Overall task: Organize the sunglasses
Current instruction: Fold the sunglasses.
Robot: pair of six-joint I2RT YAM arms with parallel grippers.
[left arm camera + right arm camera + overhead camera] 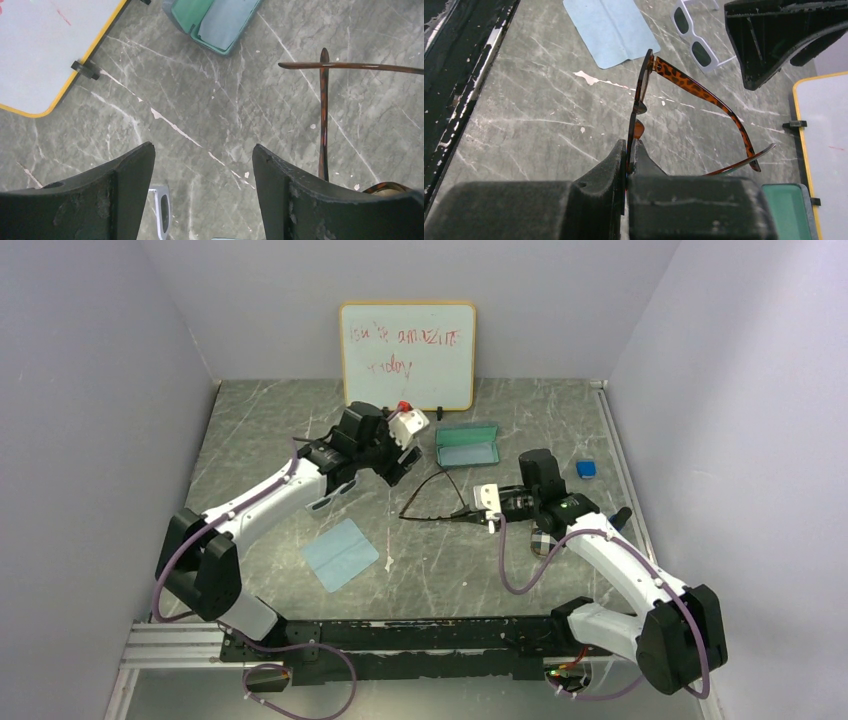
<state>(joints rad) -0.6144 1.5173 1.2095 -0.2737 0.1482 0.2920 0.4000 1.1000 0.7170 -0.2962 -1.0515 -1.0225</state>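
**Two-arm handling of the brown sunglasses.** The right arm's jaws are pressed together on the front frame beside one lens. They hold the pair edge-up at the middle of the counter, with both temples unfolded and their tips reaching toward the open teal case. The frame is held clear of the counter. The left arm's jaws are spread and empty, just beside the temples. The white sunglasses lie on the counter beneath that arm, near the light-blue cloth. The step in hand is probably folding the temples before casing. To do it well, the left jaws should press each temple inward close to its hinge, gently, against a firm right grip, since thin frames twist easily.
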